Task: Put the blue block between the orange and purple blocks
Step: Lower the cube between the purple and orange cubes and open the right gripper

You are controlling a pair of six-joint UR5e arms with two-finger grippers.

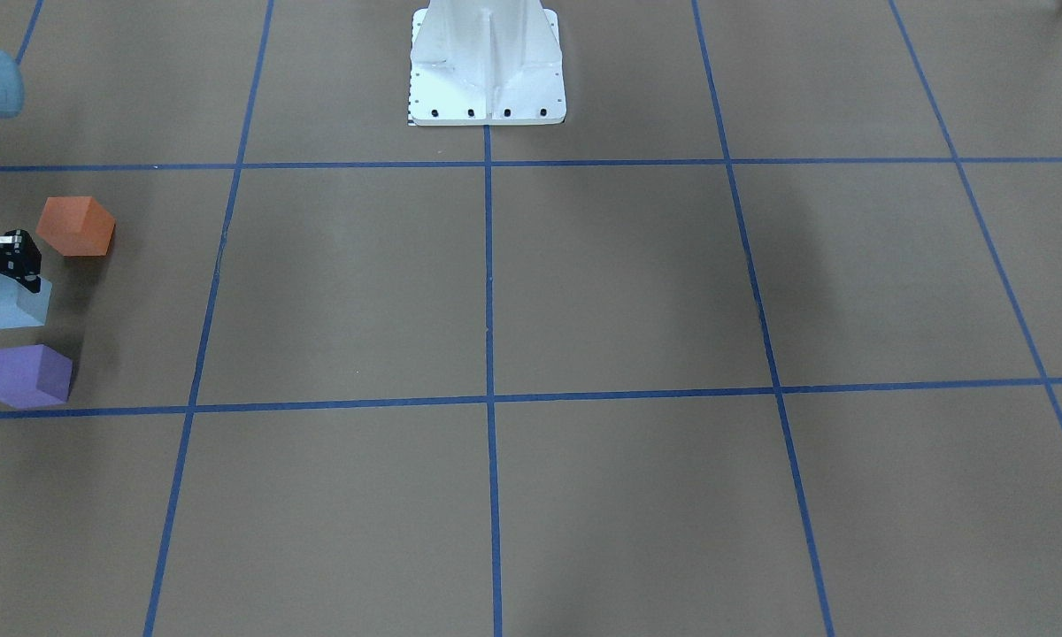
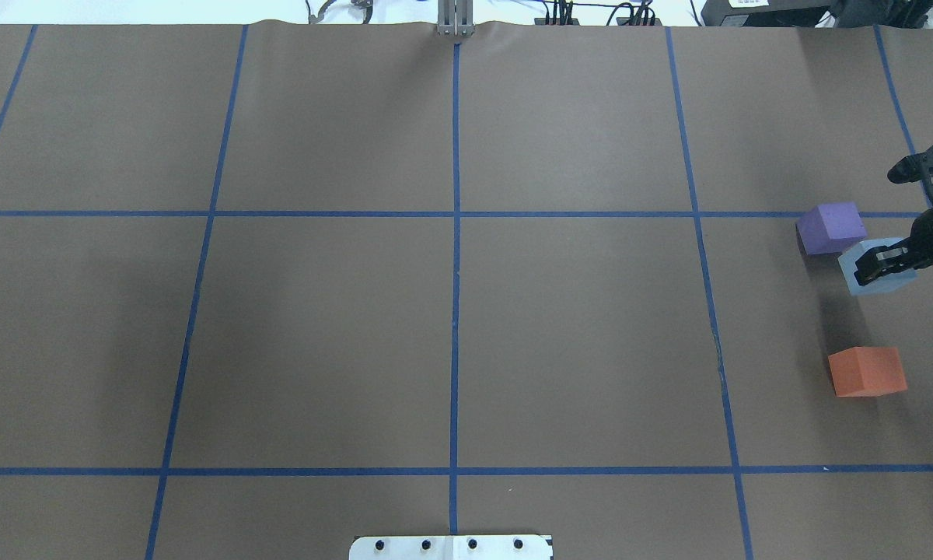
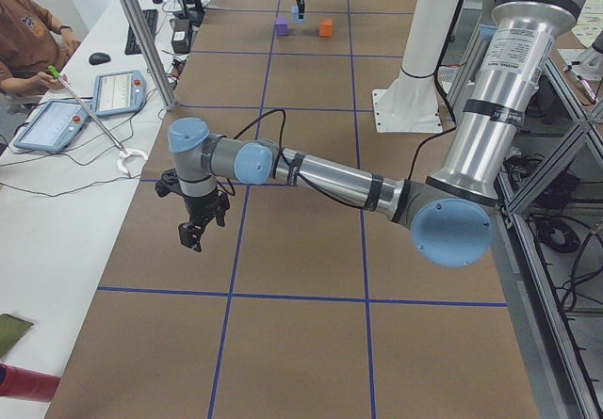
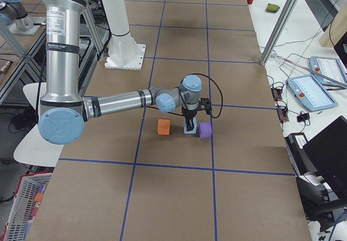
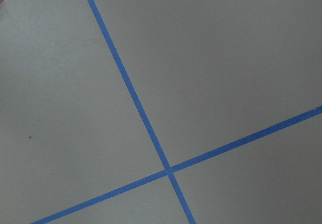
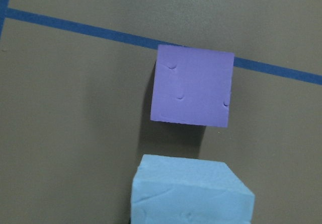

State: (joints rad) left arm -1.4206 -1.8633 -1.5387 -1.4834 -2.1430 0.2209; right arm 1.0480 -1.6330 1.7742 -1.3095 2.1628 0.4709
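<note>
The light blue block sits between the purple block and the orange block at the table's right side, closer to the purple one. My right gripper is closed on its top from above. The block is held clear of the table. In the front view the blue block lies between the orange block and the purple block. The right wrist view shows the blue block just below the purple block. My left gripper hangs over bare table far away; it is open.
The brown table carries a grid of blue tape lines. The white robot base stands at the middle of the robot's side. The table's right edge is well beyond the three blocks. An operator sits at a side desk.
</note>
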